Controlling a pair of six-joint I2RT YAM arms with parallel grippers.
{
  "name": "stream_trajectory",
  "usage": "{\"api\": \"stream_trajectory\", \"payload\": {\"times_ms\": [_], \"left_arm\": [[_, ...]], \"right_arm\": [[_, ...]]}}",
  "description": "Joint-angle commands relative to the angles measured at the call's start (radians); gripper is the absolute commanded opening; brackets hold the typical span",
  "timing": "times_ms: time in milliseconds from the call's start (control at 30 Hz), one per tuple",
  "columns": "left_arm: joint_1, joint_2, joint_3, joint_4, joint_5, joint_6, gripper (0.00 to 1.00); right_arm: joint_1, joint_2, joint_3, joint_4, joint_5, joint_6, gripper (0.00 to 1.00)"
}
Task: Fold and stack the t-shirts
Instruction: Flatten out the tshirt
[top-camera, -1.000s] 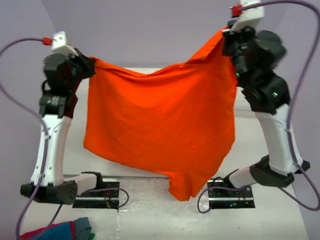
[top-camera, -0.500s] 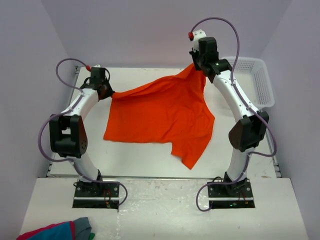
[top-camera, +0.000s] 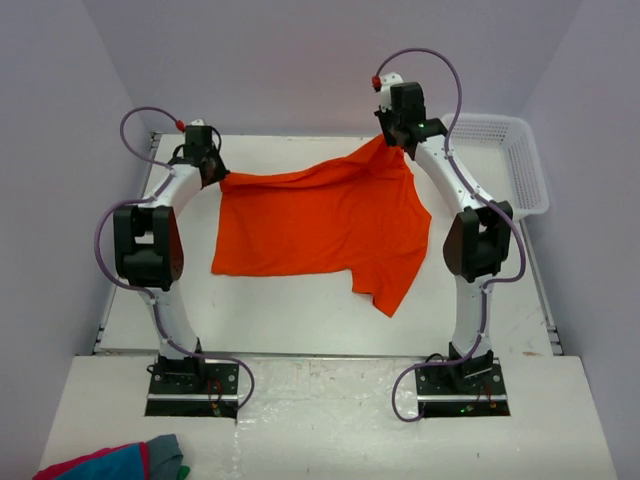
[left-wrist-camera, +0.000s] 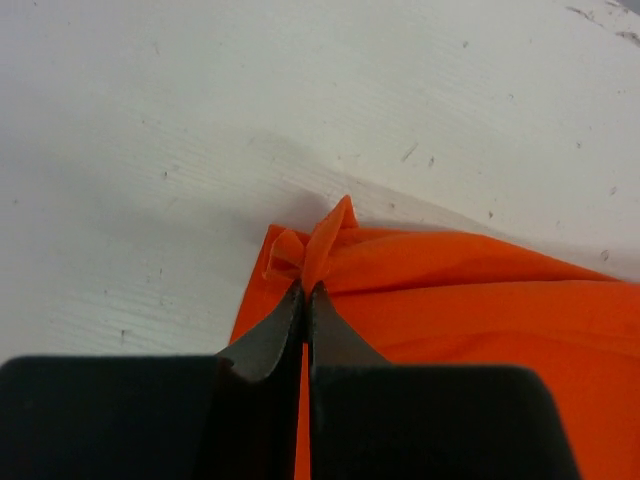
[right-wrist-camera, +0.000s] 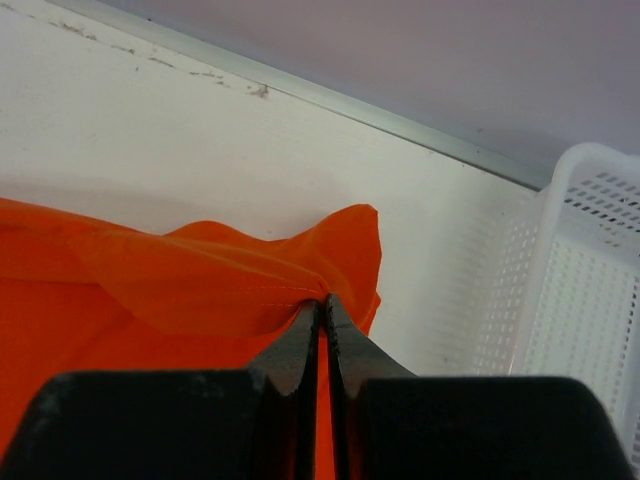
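At the bottom left of the top view, a red, blue and grey cloth bundle (top-camera: 115, 463) lies near the arm bases. Beyond it, mid frame, the orange t-shirt (top-camera: 310, 225) lies mostly spread on the white surface (top-camera: 300, 320), its long axis running left to right and one sleeve trailing toward the lower right. It extends down-frame from both hands. The left hand (top-camera: 213, 172) is clamped tight on its upper-left corner, and the right hand (top-camera: 397, 140) is clamped on the upper-right corner. A white basket (top-camera: 520, 170) stands at the upper right. A second ago the shirt hung high in the air, and it has since been carried back and lowered nearly flat.
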Motion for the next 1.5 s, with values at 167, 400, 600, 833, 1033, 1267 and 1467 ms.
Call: {"api": "stream_trajectory", "payload": {"times_ms": [167,400,600,833,1033,1267,1467], "left_arm": [[0.024,0.008,0.090,0.048,-0.001,0.045,0.00],[0.027,0.071,0.197,0.022,0.037,0.062,0.00],[0.053,0.122,0.235,0.061,0.065,0.080,0.00],[0.058,0.198,0.317,0.043,0.076,0.089,0.00],[0.063,0.263,0.394,0.020,0.091,0.097,0.00],[0.067,0.340,0.458,0.005,0.106,0.099,0.00],[0.075,0.375,0.488,-0.034,0.103,0.083,0.00]], "right_arm": [[-0.036,-0.018,0.056,0.049,0.015,-0.009,0.00],[-0.045,0.011,0.136,0.047,0.035,-0.010,0.00],[-0.053,0.037,0.170,0.052,0.040,-0.007,0.00],[-0.068,0.071,0.181,0.066,0.017,-0.001,0.00],[-0.070,0.135,0.247,0.041,0.009,0.000,0.00],[-0.079,0.169,0.282,0.046,0.004,-0.004,0.00],[-0.082,0.160,0.262,0.029,-0.005,0.006,0.00]]}}
